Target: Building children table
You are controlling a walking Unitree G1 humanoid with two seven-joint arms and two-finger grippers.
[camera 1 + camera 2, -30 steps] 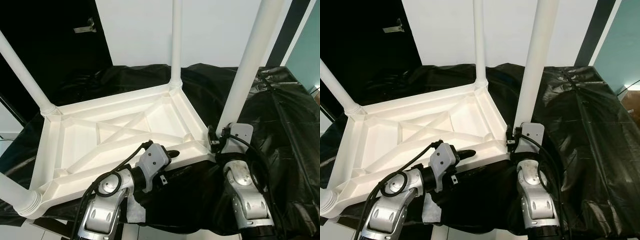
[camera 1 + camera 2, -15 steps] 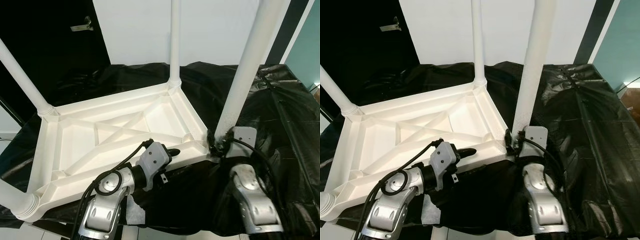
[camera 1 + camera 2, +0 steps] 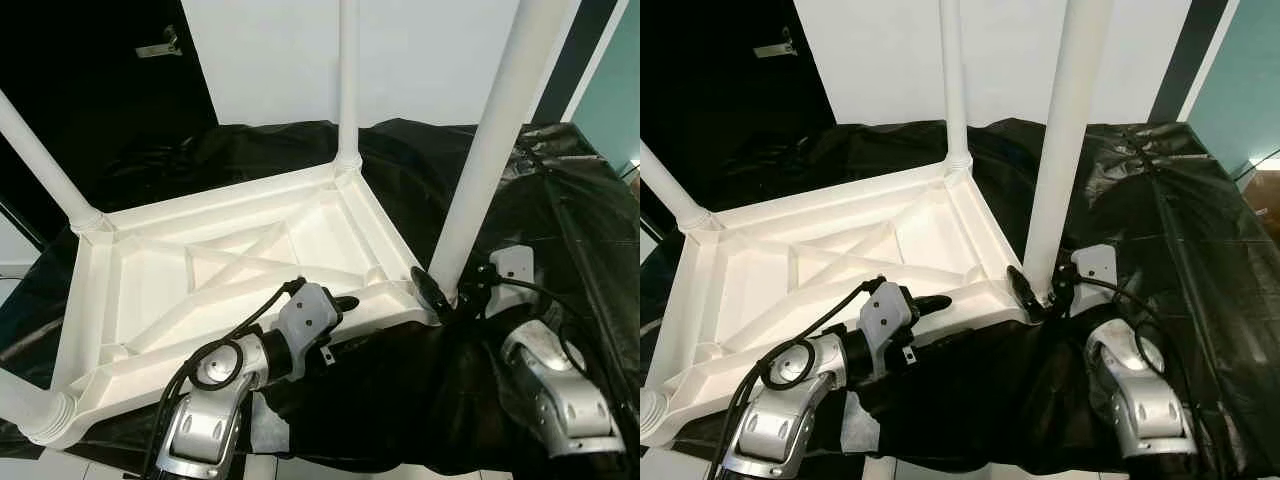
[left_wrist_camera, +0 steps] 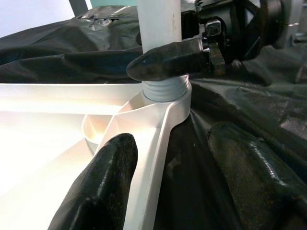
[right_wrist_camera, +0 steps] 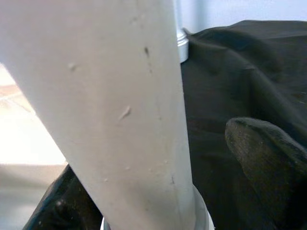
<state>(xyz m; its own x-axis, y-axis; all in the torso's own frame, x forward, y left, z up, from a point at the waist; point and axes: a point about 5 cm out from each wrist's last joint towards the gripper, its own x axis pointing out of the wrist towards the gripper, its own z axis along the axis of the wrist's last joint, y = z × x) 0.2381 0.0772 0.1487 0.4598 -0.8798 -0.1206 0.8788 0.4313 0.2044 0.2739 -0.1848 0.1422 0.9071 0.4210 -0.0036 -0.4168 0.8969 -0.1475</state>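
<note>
The white children's table (image 3: pixel 230 270) lies upside down on a black plastic sheet (image 3: pixel 560 230), its ribbed underside facing up and its legs rising from the corners. Taking the near right leg (image 3: pixel 490 150) as the landmark, the right gripper (image 3: pixel 447 293) sits at that leg's base, where it meets the corner socket. One black finger (image 3: pixel 430 288) reaches round the side of the leg toward the tabletop, and the right wrist view shows the leg between the two fingers, with one fingertip (image 5: pixel 268 158) just beside it. The grip is around the leg, but whether the pads press on it cannot be told.

Compared with a second ago, the right arm has swung outward: its silver forearm, which then stood below the leg's base, now lies well off to the far side of the leg from the tabletop, and the wrist has turned so the fingers reach the leg from the side. The leg itself stands much as it did.

The left gripper (image 3: pixel 345 304) is where it was, at the table's near rim, a short way along the rim from the landmark leg. Its fingers (image 4: pixel 103 187) are spread, one on each side of the rim.
</note>
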